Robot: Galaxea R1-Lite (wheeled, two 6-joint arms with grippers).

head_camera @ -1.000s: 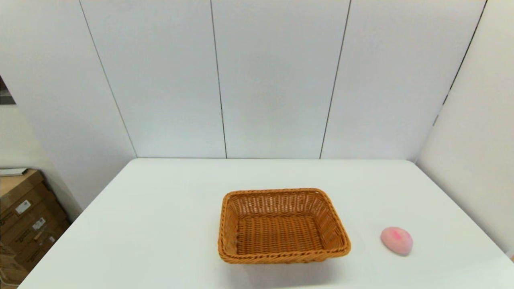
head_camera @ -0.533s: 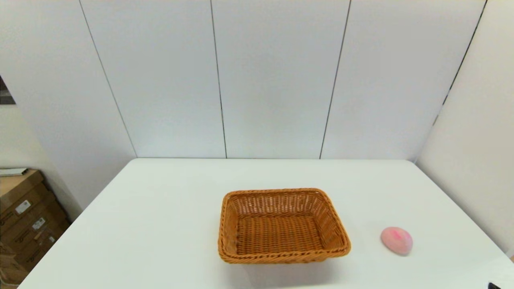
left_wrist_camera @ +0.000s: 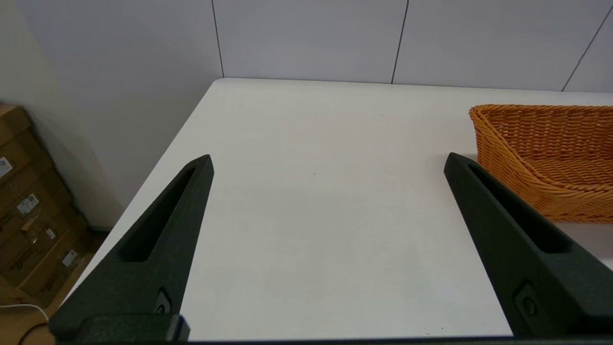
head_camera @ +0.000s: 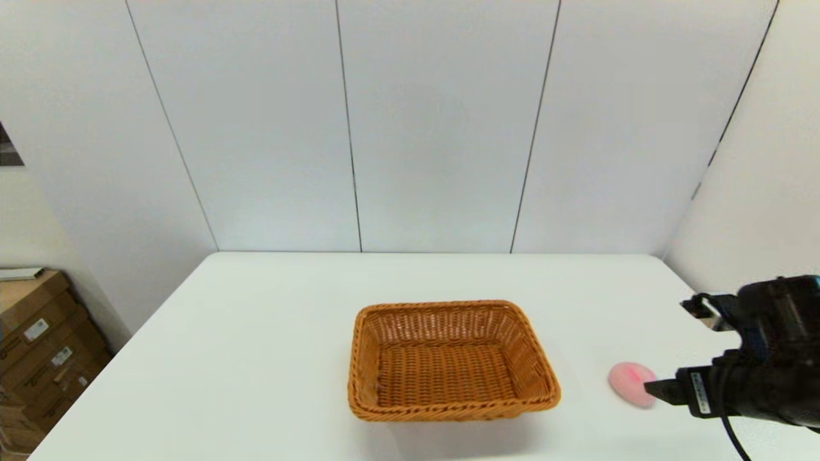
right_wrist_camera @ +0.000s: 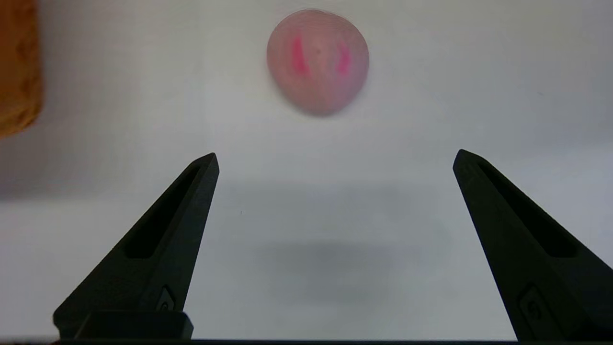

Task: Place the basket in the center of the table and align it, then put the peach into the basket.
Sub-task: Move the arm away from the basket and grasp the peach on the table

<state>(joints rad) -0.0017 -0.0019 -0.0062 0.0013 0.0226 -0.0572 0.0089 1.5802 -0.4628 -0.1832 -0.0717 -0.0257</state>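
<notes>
Right gripper point(right_wrist_camera: 335, 158) hangs with fingers spread wide, just short of the one peach point(right_wrist_camera: 318, 61), which lies on the table point(head_camera: 256, 358) right of the single basket point(head_camera: 448, 362). I see my left gripper point(left_wrist_camera: 328, 163) also spread, left of that basket.

wicker basket point(head_camera: 452, 360): orange-brown all over, tight woven weave on floor and walls, braided rim. peach point(head_camera: 630, 382): pale pink skin, brighter pink-red blotch on top; in the right wrist view the blotch reads as two red-pink streaks. table point(head_camera: 256, 358): plain white, no pattern. right gripper point(right_wrist_camera: 335, 160): matte black fingers. left gripper point(left_wrist_camera: 328, 163): same matte black. cardboard boxes point(head_camera: 38, 346): brown, small white labels.
</notes>
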